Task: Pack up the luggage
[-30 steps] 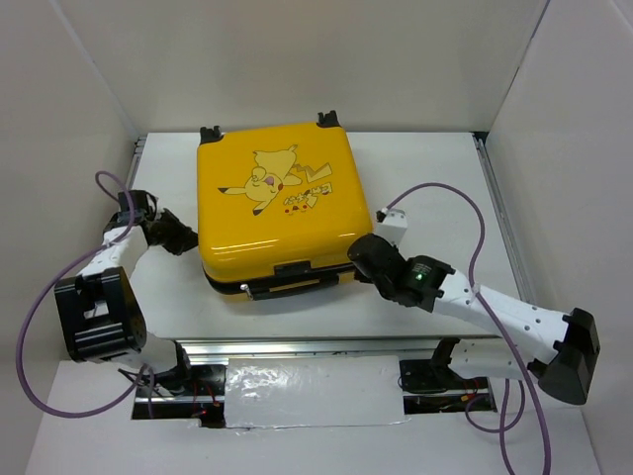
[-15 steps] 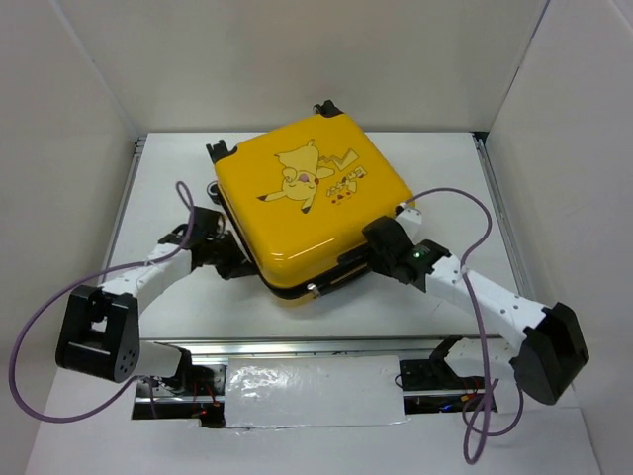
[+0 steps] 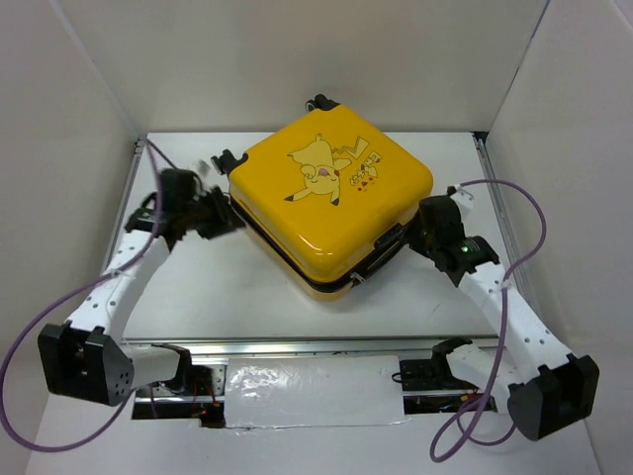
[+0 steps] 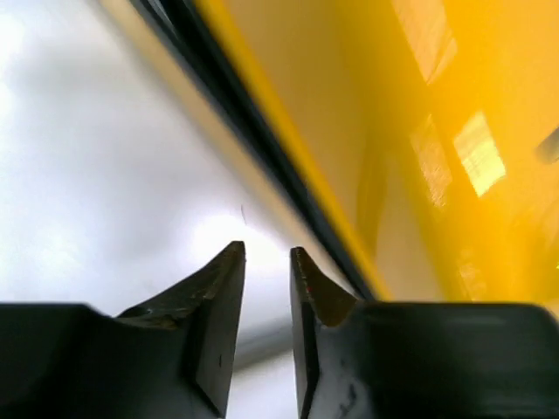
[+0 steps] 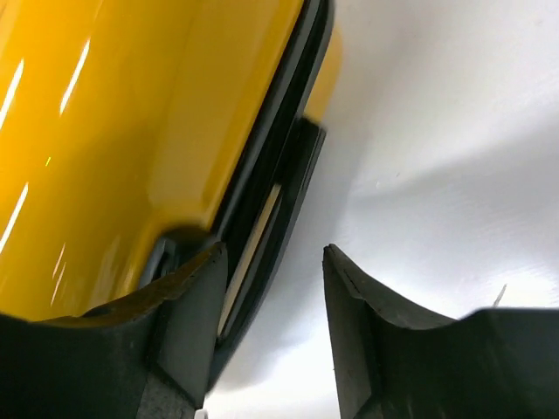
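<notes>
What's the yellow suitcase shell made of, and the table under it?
Suitcase: probably hard glossy plastic; the yellow shell throws sharp light reflections in both wrist views. Table: smooth white surface with a soft sheen, maybe laminate or painted board; the look leaves it open.

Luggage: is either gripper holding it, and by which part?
Nothing is held. The left gripper and right gripper sit at opposite sides of the luggage, jaws apart and clamped on nothing.

A robotics lab test booth, by the look of it: plain white panels (image 3: 297, 59) box in a white table (image 3: 218, 297) on three sides, purple cables (image 3: 534, 206) loop loose, and exposed wiring (image 3: 198, 383) (beside a taped-down plastic sheet (image 3: 312, 388)) sits under an aluminium rail (image 3: 297, 346).
</notes>
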### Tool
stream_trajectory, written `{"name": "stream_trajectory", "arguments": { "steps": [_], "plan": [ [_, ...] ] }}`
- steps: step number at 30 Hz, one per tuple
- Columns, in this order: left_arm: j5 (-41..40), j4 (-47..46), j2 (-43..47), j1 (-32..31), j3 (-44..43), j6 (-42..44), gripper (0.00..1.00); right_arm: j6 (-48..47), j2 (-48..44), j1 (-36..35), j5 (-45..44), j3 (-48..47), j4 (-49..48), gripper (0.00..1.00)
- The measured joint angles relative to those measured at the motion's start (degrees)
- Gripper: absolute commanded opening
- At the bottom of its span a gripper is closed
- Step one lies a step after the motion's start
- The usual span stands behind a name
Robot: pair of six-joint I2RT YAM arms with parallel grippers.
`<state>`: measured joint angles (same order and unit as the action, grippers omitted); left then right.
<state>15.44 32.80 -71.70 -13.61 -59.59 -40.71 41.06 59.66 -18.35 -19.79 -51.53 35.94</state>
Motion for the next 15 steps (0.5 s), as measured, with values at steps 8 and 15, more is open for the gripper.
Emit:
{"name": "stream_trajectory", "arguments": {
  "steps": [8, 15],
  "plan": [
    [3.9, -3.4, -10.8, 16.4, -24.4, 9.4, 0.74, 2.8, -4.9, 0.0, 10.1, 11.5, 0.0, 0.66],
    [10.1, -4.1, -27.6, 23.1, -37.5, 11.1, 0.76, 5.5, -6.6, -0.6, 16.6, 16.0, -0.4, 0.63]
  ]
}}
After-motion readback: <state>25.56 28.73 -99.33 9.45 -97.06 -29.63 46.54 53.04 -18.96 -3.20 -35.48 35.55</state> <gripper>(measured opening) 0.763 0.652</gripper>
